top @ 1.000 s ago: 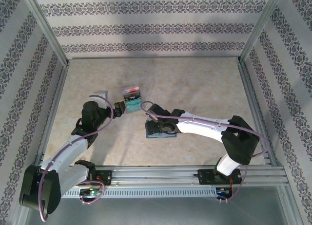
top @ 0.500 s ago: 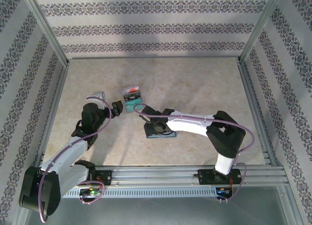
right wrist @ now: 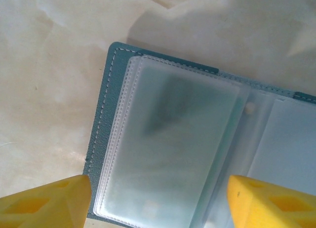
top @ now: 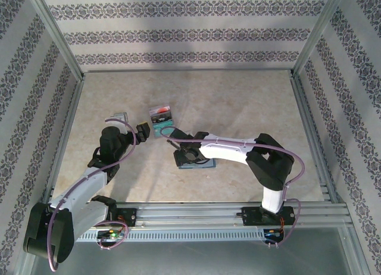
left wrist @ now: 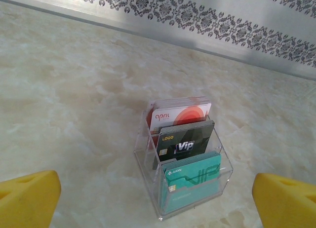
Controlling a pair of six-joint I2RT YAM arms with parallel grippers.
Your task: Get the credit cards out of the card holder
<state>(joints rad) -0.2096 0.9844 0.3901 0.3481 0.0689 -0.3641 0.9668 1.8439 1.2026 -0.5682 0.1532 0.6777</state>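
Your right hand (right wrist: 158,206) hangs over the card holder (right wrist: 173,149) with its yellow fingertips (right wrist: 44,203) spread wide, one at each lower corner of the wrist view. It grips nothing. One tip sits off the holder's outer edge and the other over the fold. You cannot tell from here whether either tip touches the holder.

The card holder lies open and flat on the table (right wrist: 49,65). Its cover is blue-grey with a line of white stitching (right wrist: 101,119) along the rim. Stacked on the panel under your hand are frosted clear sleeves (right wrist: 197,114), with a blurred dark patch across the top one. Whether a card sits inside is not clear. A small round stud (right wrist: 250,108) marks the fold, and the second panel runs off the frame edge.

From above, the holder is near the middle of the table, mostly covered by your right arm.

Your left hand (left wrist: 157,201) is also spread as wide as it goes and is empty. It is aimed at a clear tiered stand (left wrist: 147,161), short of it. Three stacks of credit cards (left wrist: 186,144) stand upright in the stand, showing these front cards:
- At the back, a white card (left wrist: 170,117) with a big red circle.
- In the middle, a black card (left wrist: 197,134) marked VIP.
- At the front, a teal card (left wrist: 190,181).

The stand sits just beyond the card holder, toward the patterned back wall (left wrist: 197,20). The stand and the holder do not touch.
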